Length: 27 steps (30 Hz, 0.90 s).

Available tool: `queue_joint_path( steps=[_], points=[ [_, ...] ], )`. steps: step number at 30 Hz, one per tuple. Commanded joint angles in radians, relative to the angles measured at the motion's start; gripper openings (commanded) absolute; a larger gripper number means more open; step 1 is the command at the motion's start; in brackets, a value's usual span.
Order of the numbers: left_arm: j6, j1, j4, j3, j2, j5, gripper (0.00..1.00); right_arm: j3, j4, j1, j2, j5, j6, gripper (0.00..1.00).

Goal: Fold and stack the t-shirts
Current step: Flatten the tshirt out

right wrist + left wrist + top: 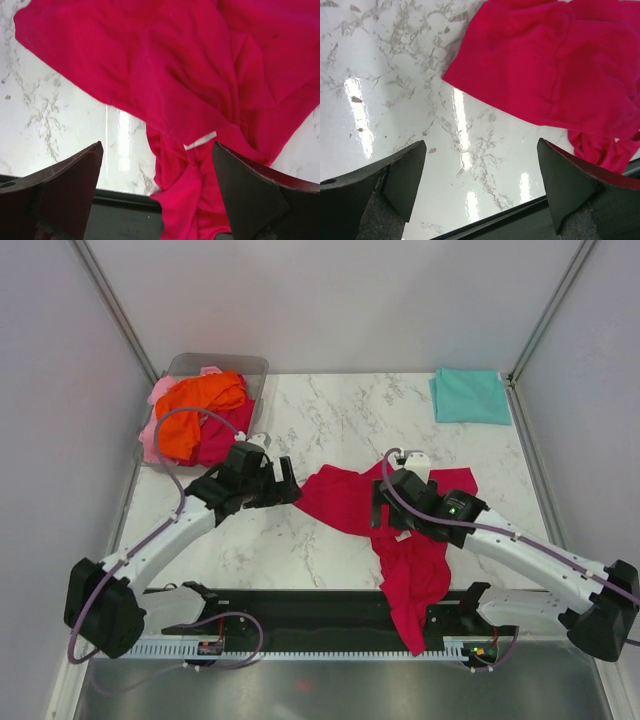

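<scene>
Down by your arms, the red shirt [410,570] droops over the near edge of the tabletop [330,420]. It lies bunched up, its long way running far to near, wide part far. Both hands are spread, holding nothing: your left hand [481,145] beside its left corner, your right hand [157,145] over its middle, likely ready to pull it flat.

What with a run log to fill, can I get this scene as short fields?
red shirt: crumpled at centre, one end hanging over near edge
teal shirt: folded, far right corner
bin: far left, holding orange shirt and pink shirt
left pincer: open, over bare table beside red shirt
right pincer: open, over red shirt
</scene>
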Motion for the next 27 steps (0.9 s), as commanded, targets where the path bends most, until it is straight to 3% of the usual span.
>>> queue_joint_path(
  steps=[1,5,14,16,17,19,20,27],
  points=[
    [-0.007,0.007,0.101,-0.011,0.124,0.004,1.00,0.067,0.124,-0.085,0.107,-0.005,-0.177,0.98],
    [-0.033,0.018,0.206,0.006,0.281,0.000,0.99,0.124,0.210,-0.312,0.190,-0.193,-0.282,0.98],
    [-0.048,0.018,0.303,0.064,0.562,0.046,0.92,0.293,0.263,-0.515,0.441,-0.338,-0.380,0.98],
    [-0.047,0.018,0.343,0.055,0.600,0.080,0.83,0.302,0.283,-0.535,0.490,-0.365,-0.386,0.98],
    [-0.041,0.020,0.355,0.050,0.606,0.089,0.61,0.302,0.302,-0.553,0.506,-0.373,-0.386,0.98],
    [-0.021,0.021,0.371,0.050,0.611,0.115,0.26,0.288,0.319,-0.571,0.550,-0.385,-0.388,0.98],
    [-0.009,0.023,0.368,0.050,0.603,0.129,0.02,0.279,0.337,-0.588,0.563,-0.393,-0.385,0.98],
    [0.086,0.027,0.175,0.027,0.282,0.111,0.02,0.078,0.486,-0.637,0.609,-0.415,-0.333,0.98]
  ],
)
